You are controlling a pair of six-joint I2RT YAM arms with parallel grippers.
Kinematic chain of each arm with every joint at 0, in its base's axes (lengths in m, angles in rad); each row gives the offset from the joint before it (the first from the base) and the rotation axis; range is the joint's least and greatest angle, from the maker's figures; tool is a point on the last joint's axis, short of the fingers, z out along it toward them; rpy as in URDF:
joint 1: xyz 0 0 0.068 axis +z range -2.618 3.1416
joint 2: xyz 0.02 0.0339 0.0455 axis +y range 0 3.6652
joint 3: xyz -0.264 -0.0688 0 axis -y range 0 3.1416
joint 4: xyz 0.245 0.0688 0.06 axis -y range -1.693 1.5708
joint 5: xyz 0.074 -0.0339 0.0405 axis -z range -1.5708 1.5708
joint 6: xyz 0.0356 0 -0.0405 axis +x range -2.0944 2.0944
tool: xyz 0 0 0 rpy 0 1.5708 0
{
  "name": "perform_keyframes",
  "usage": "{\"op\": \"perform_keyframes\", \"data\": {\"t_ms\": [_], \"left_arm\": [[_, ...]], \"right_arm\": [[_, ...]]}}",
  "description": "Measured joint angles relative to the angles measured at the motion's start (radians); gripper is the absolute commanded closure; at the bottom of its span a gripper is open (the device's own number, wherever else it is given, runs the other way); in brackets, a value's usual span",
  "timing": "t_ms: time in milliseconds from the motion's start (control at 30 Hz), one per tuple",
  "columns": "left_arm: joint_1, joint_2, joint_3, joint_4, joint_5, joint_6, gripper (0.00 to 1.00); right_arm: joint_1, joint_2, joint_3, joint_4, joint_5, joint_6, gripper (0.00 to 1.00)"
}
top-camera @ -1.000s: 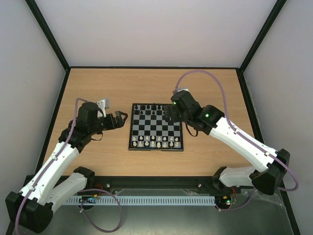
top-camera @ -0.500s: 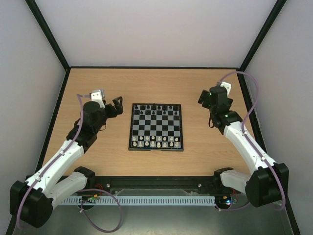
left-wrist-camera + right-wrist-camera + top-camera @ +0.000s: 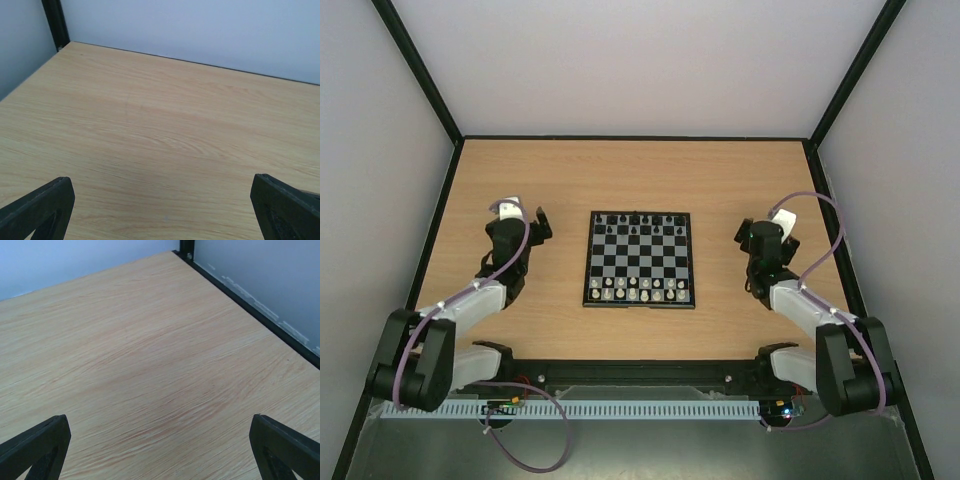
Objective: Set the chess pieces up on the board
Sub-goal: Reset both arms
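Checks of black and pale grey cover the small square board (image 3: pixel 639 259) at the centre of your top view, flat on the wood-grain surface (image 3: pixel 560 170). Tiny plastic chess pieces (image 3: pixel 640 292) line its rows, black above, cream below. Your left end effector (image 3: pixel 162 205) and right end effector (image 3: pixel 160 442) flank it, dark fingers spread wide, gripping nothing.

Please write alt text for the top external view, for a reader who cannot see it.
A small chessboard lies on the wooden table, black pieces along its far rows and white pieces along its near rows. The left arm and right arm sit folded on either side, neither touching it.
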Motion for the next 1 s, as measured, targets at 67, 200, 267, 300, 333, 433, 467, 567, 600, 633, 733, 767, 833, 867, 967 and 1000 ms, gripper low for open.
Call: {"op": "perform_keyframes", "data": {"t_ms": [67,200,267,300,333,433,467,567,600,633,733,767,833,867,967,1000], "left_arm": [[0.022,0.046,0.003,0.032,-0.001,0.016,0.01],[0.052,0.114,0.023,0.096,-0.007,0.052,0.01],[0.066,0.138,0.028,0.119,-0.007,0.061,0.01],[0.072,0.151,0.029,0.142,-0.007,0.066,0.0],[0.082,0.163,0.029,0.162,-0.008,0.071,0.0],[0.102,0.196,0.034,0.202,-0.006,0.084,0.0],[0.106,0.206,0.035,0.217,-0.004,0.087,0.01],[0.113,0.225,0.037,0.269,0.005,0.1,0.0],[0.116,0.23,0.037,0.286,0.01,0.102,0.0],[0.117,0.235,0.037,0.303,0.014,0.104,0.0],[0.126,0.251,0.037,0.352,0.036,0.105,0.0],[0.129,0.254,0.037,0.365,0.041,0.105,0.01],[0.135,0.254,0.034,0.391,0.056,0.105,0.01],[0.137,0.253,0.029,0.408,0.062,0.105,0.01],[0.143,0.233,-0.018,0.468,0.092,0.105,0.01],[0.145,0.223,-0.041,0.486,0.102,0.106,0.01]], "right_arm": [[-0.004,0.036,-0.023,0.086,0.03,-0.016,0.01],[-0.037,0.107,-0.08,0.232,0.067,-0.038,0.01],[-0.062,0.137,-0.102,0.286,0.069,-0.04,0.01],[-0.076,0.151,-0.112,0.315,0.068,-0.042,0.01],[-0.089,0.166,-0.119,0.34,0.068,-0.042,0.01],[-0.118,0.208,-0.122,0.399,0.053,-0.038,0.01],[-0.123,0.22,-0.122,0.416,0.045,-0.038,0.02],[-0.127,0.257,-0.121,0.466,0.014,-0.039,0.01],[-0.127,0.266,-0.121,0.475,0.004,-0.04,0.01],[-0.127,0.274,-0.121,0.484,-0.008,-0.042,0.01],[-0.127,0.29,-0.116,0.494,-0.036,-0.055,0.01],[-0.125,0.298,-0.11,0.495,-0.045,-0.059,0.01],[-0.121,0.305,-0.103,0.499,-0.055,-0.069,0.01],[-0.118,0.306,-0.103,0.504,-0.059,-0.074,0.01],[-0.112,0.305,-0.108,0.536,-0.09,-0.1,0.01],[-0.111,0.306,-0.119,0.565,-0.108,-0.108,0.01]]}}
